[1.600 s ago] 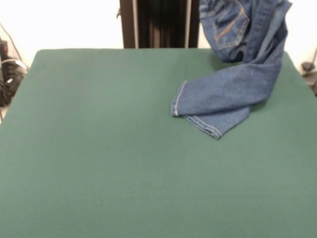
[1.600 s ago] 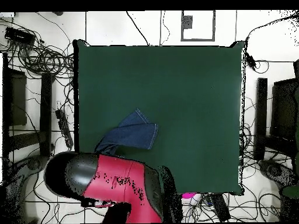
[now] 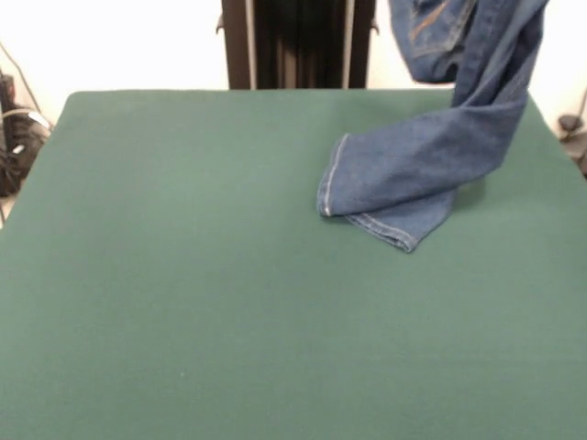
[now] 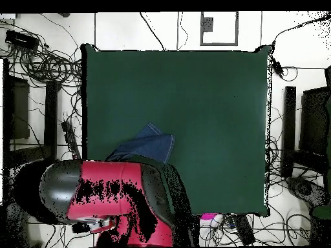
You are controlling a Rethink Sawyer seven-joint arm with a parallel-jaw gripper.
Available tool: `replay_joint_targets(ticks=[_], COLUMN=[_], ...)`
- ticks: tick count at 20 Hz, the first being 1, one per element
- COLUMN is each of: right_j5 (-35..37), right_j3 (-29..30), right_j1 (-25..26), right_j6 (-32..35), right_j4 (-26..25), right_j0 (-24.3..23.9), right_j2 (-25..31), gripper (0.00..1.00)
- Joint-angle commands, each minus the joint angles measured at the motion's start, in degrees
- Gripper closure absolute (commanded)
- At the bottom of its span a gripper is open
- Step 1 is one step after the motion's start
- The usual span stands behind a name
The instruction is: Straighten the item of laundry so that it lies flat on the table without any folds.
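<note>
The blue denim jeans (image 3: 413, 174) hang down from above the picture's top edge at the far right of the green table (image 3: 183, 275). Their waist part is lifted off the table. The two hemmed legs lie folded over each other on the cloth, hems pointing to the left and front. In the overhead view only the leg ends (image 4: 145, 147) show, next to the red and black arm (image 4: 110, 194), which covers the rest. The gripper itself is hidden: it is above the edge in the front view and under the arm in the overhead view.
The black pedestal (image 3: 298, 41) stands at the table's far edge. Cables and black stands (image 4: 39, 64) lie on the floor around the table. The jeans are near the table's right edge in the front view.
The jeans' upper part has risen, so the back pocket is mostly past the top edge. The legs have drawn in slightly. In the overhead view the arm has shifted left.
</note>
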Motion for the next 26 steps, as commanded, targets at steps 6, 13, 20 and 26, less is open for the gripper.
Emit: replay_joint_targets(ticks=[6, 13, 20, 26], right_j5=[25.9, 35.0, 42.0, 42.5], right_j3=[-13.6, -22.4, -30.2, -33.8], right_j1=[-2.4, 0.7, 4.2, 7.1], right_j6=[13.8, 22.0, 29.4, 32.9], right_j4=[8.6, 13.8, 18.6, 22.0], right_j0=[2.5, 4.0, 5.2, 5.7], right_j2=[8.2, 7.0, 5.3, 4.4], gripper=[1.0, 1.0, 1.0, 1.0])
